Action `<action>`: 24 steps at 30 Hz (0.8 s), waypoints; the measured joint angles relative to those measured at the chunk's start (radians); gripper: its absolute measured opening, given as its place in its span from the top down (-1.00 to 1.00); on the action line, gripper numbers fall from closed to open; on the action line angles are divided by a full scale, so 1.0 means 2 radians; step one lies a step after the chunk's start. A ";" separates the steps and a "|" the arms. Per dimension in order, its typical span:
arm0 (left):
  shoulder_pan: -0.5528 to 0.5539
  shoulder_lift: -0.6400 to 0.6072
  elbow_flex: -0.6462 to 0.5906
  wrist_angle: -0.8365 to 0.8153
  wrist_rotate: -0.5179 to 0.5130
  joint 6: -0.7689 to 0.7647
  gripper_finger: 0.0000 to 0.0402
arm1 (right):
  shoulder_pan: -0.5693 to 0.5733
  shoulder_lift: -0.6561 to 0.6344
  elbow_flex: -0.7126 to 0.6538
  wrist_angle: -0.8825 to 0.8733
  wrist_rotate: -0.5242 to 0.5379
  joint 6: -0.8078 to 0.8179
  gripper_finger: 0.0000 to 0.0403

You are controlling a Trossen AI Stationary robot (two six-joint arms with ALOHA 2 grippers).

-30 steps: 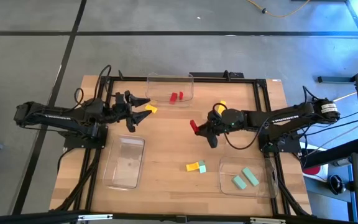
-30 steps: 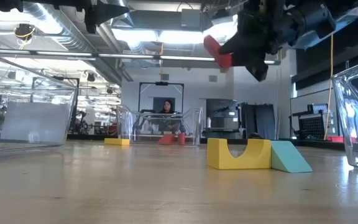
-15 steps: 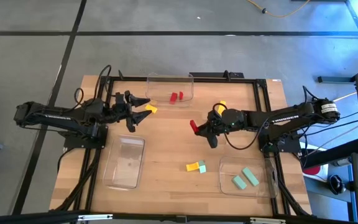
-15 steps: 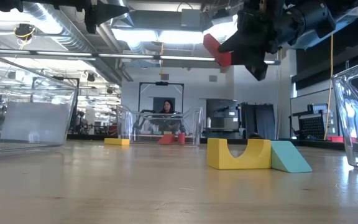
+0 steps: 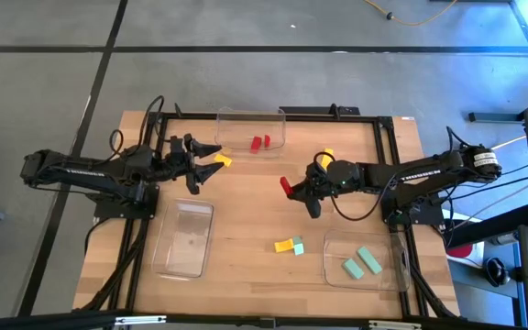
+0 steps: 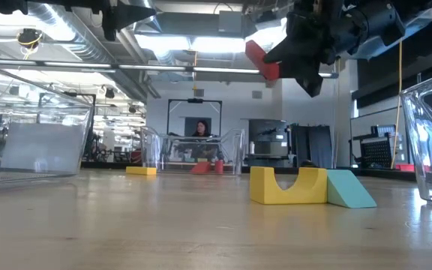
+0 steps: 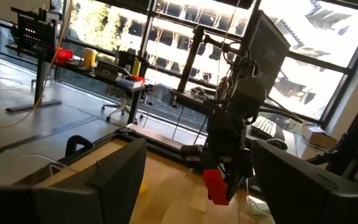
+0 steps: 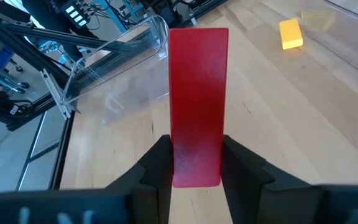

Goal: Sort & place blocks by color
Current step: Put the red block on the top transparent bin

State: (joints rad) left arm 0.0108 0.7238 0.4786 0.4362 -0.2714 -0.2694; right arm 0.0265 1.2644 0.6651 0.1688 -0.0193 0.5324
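High view: wooden desk (image 5: pixel 246 192); right gripper (image 5: pixel 293 190) mid-desk, fingers clamped on a red rectangular bar block (image 5: pixel 286 187). Left gripper (image 5: pixel 211 158) at far left, fingers spread, beside a small yellow block (image 5: pixel 223 161). Two red blocks (image 5: pixel 259 143) in the far clear plastic tray (image 5: pixel 278 115); two mint green blocks (image 5: pixel 360 261) in the near-right clear tray (image 5: pixel 333 275); left clear tray (image 5: pixel 168 257) near. Yellow block (image 5: pixel 285 246) touching a mint piece (image 5: pixel 298 247) on the desk.

Low view: yellow arch-cut block (image 6: pixel 287 185) against a teal wedge (image 6: pixel 349 189); red bar held above the desk.

Left wrist view: fingers (image 7: pixel 120 180) wide apart, red bar far off.

Right wrist view: smooth matte red bar pinched between dark fingers (image 8: pixel 157 165).
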 joint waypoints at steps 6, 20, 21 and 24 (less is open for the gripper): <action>0.000 0.000 0.000 0.000 0.000 -0.009 -0.40 | 0.000 0.000 0.000 0.000 -0.003 -0.007 0.48; 0.000 0.000 0.000 0.000 0.001 -0.034 -0.40 | 0.000 0.000 0.001 0.014 -0.004 -0.011 0.48; 0.000 0.000 0.000 0.000 0.001 -0.035 -0.40 | 0.000 0.000 0.001 0.016 -0.004 -0.011 0.48; 0.000 0.000 0.000 0.000 0.002 -0.035 -0.40 | 0.000 0.000 0.001 0.023 -0.004 -0.011 0.48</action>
State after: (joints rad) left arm 0.0109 0.7238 0.4786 0.4366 -0.2684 -0.3393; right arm 0.0265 1.2640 0.6666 0.2146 -0.0273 0.5110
